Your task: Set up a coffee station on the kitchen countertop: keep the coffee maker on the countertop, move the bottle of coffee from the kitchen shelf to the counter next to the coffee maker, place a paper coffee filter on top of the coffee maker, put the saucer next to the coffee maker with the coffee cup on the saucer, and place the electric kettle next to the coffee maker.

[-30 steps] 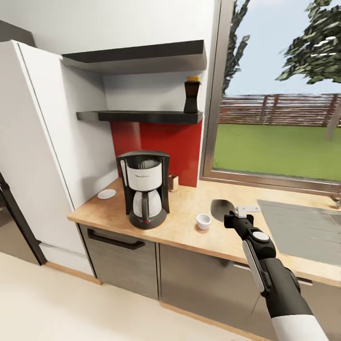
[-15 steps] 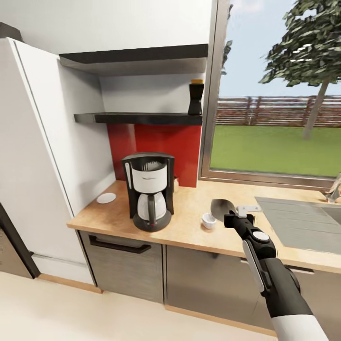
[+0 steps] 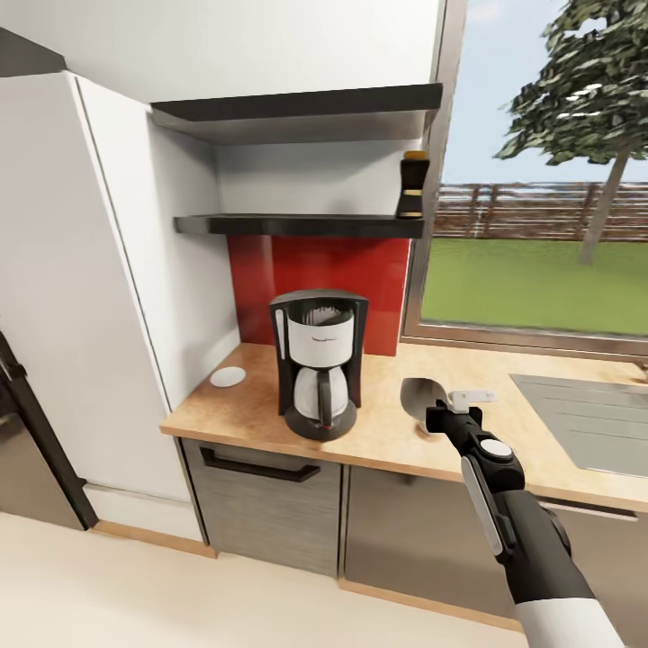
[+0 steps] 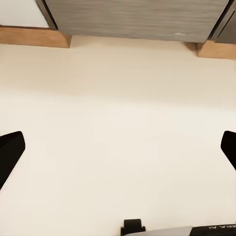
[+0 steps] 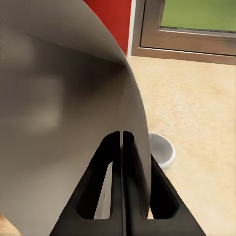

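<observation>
The right gripper [image 3: 443, 407] is held out over the kitchen countertop [image 3: 387, 432], its jaws clenched on the paper coffee filter [image 3: 421, 397], which looks grey and shaded, a thin curved sheet rising from between the fingers. In the right wrist view the two black fingers [image 5: 113, 187] press flat together on the filter's edge [image 5: 64, 123], and its broad, smooth, cone-like wall hides much of the surface behind it. Just past the filter in that view sits the coffee cup [image 5: 162, 150], small, plain and white, standing upright on the speckled wood-toned surface. The coffee maker [image 3: 319, 362] stands toward the left part of the surface in front of a red backsplash [image 3: 315, 270]; it is tall and black, with a silver-white band around the basket, a glass carafe below and a red switch at the base. The saucer [image 3: 228, 377], a small flat white disc, lies near the wall to the left of the coffee maker, apart from it. The bottle of coffee [image 3: 412, 185], dark with a yellow lid, stands upright at the right end of the lower kitchen shelf [image 3: 297, 225]. The left gripper [image 4: 118, 152] hangs over the pale floor [image 4: 118, 98], its jaws released and wide apart with nothing between them.
</observation>
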`<state>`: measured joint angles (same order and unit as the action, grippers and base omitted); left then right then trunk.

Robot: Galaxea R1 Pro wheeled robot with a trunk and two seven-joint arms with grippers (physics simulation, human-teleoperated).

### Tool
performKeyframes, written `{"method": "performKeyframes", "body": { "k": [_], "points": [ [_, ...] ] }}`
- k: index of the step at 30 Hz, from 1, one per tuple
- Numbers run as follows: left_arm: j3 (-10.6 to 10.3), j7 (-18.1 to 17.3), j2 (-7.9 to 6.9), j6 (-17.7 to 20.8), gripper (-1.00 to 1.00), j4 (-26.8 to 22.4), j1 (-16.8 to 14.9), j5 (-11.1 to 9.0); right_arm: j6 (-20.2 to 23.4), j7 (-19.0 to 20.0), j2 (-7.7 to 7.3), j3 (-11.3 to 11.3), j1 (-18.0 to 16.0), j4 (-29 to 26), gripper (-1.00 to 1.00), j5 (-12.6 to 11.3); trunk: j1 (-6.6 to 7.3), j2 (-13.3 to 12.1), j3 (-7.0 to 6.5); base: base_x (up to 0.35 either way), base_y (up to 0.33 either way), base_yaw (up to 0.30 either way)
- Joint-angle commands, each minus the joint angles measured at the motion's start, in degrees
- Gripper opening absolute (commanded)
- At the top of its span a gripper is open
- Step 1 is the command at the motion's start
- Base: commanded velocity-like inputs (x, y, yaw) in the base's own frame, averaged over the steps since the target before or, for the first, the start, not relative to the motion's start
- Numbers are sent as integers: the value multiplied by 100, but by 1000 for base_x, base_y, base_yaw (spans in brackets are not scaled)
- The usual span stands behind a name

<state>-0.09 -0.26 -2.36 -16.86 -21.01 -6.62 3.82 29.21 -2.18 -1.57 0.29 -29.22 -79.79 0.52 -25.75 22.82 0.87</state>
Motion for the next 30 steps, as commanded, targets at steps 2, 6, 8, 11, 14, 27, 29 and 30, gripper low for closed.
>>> {"method": "performKeyframes", "body": {
  "k": [2, 6, 8, 11, 14, 27, 29, 30],
  "points": [
    [0, -6, -2, -20, 100, 3, -2, 40, 33, -28, -1, 6, -4, -9, -100, -9, -3, 10, 9, 0, 303, 0],
    [10, -4, -2, -20, 100, 1, -4, 40, 33, -28, -1, 6, -4, -3, -100, -8, -3, 10, 9, 1, 303, -63],
    [10, -2, -2, -20, 100, 3, -4, 40, 33, -28, -1, 6, -4, -2, -100, -8, -3, 10, 9, 28, 303, -199],
    [15, -1, -2, -20, 100, 1, -5, 40, 35, -28, -1, 6, -4, -2, -100, -8, -3, 10, 9, 63, 292, -249],
    [17, -3, -2, -20, 100, 1, -5, 40, 39, -28, -1, 6, -4, 0, -100, -7, -3, 10, 9, 66, 208, -202],
    [17, -7, -10, -20, 100, 0, -3, 40, 400, 107, -264, 150, -14, -260, -100, 257, -3, 10, 9, 10, 29, -27],
    [17, -8, -10, -20, 100, 0, -3, 40, 697, 360, -345, 289, -55, -289, -100, 432, -3, 10, 9, 0, 1, -1],
    [17, -8, -10, -23, 100, 0, -2, 40, 888, 609, -391, 366, -120, -298, -100, 577, -3, 10, 9, 0, 0, 0]
  ]
}}
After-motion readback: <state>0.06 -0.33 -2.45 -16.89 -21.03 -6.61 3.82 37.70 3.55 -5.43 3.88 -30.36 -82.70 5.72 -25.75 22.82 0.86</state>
